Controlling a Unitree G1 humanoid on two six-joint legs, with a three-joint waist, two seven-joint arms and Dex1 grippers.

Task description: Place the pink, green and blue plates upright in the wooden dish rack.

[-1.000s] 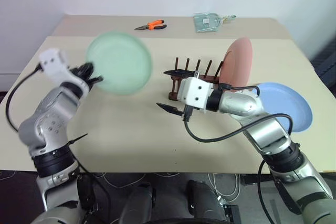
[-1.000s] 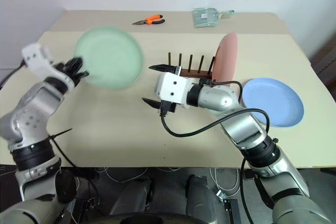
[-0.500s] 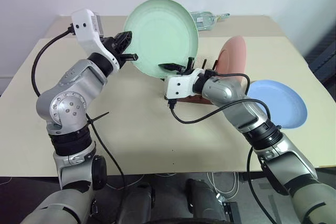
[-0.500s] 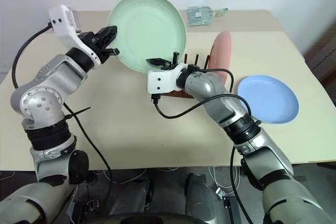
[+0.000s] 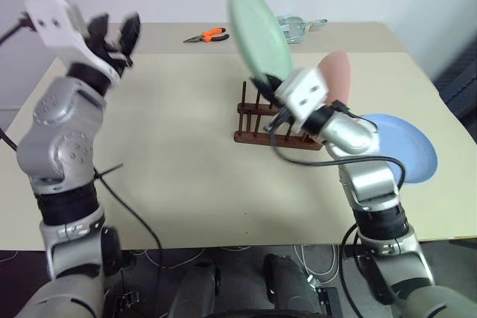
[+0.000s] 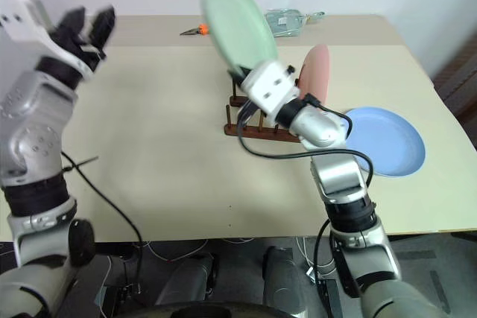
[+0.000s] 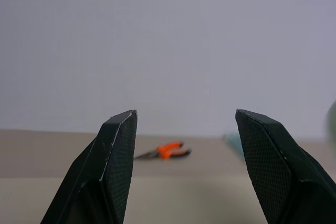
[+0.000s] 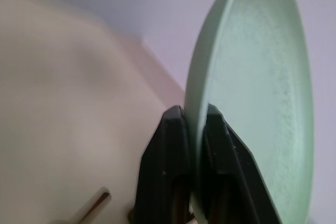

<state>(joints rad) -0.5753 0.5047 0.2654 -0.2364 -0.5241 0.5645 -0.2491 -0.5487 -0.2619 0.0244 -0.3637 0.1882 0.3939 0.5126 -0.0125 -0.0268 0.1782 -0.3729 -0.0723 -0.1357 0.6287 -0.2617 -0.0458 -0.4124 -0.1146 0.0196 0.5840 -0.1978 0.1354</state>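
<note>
Green plate (image 5: 258, 29) passed to right gripper (image 8: 195, 129), jaws pinching rim; left gripper (image 7: 184, 150) spread, empty.

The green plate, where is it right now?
The green plate is held in the air by its rim in the right gripper, above the wooden dish rack, beside the pink plate.

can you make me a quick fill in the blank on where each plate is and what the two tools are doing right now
1. The right tool is shut on the rim of the ____ plate.
2. The pink plate stands upright in the ____.
3. The blue plate lies flat on the ____.
4. The left tool is open and holds ____.

Missing words: green; rack; table; nothing
</note>
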